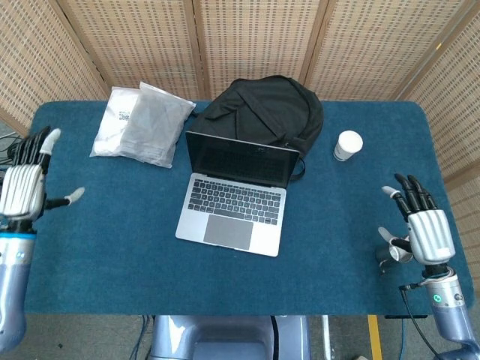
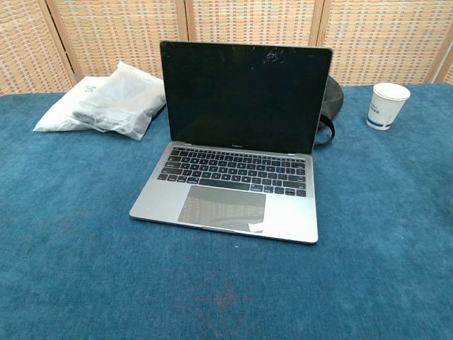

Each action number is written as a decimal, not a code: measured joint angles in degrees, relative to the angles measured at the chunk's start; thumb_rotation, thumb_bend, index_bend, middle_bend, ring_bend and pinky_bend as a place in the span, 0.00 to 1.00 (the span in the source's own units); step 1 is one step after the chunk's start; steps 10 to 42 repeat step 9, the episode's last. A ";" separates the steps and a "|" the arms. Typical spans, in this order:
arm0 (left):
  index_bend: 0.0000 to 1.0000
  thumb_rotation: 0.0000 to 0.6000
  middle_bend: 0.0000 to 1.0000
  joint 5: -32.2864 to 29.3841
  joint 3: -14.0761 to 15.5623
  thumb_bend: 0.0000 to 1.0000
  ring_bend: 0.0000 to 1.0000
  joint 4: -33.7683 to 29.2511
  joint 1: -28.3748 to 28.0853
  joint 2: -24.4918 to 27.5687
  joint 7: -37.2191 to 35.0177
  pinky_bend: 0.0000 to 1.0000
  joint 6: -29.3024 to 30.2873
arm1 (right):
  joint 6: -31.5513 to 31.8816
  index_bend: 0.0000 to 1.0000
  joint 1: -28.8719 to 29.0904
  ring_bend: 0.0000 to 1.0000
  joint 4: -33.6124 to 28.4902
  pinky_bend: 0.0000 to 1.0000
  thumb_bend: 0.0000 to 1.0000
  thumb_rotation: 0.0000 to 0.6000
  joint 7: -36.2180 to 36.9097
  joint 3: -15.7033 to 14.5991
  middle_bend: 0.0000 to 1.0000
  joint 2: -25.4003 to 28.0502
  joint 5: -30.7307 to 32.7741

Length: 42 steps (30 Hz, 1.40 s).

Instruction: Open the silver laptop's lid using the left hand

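Laptop (image 1: pixel 236 193) sits lid-up at mid counter (image 1: pixel 345 225), before the black backpack (image 1: pixel 266 109). Left hand (image 1: pixel 22 187) hovers well apart at the counter's left edge, released, fingers spread; right hand (image 1: pixel 427 229) likewise at the right edge. Only the head view shows either hand.

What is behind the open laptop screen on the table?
A black backpack lies directly behind the silver laptop. In the chest view the raised screen hides nearly all of it; only a dark edge and strap show at the right. Whether bag and lid touch cannot be told.
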 measured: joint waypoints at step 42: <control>0.00 1.00 0.00 7.29 10.94 0.00 0.00 1.98 12.94 -1.53 -4.04 0.00 8.62 | 3.66 0.00 -6.67 0.00 -8.54 0.00 0.00 1.00 -0.05 -1.93 0.00 2.45 1.93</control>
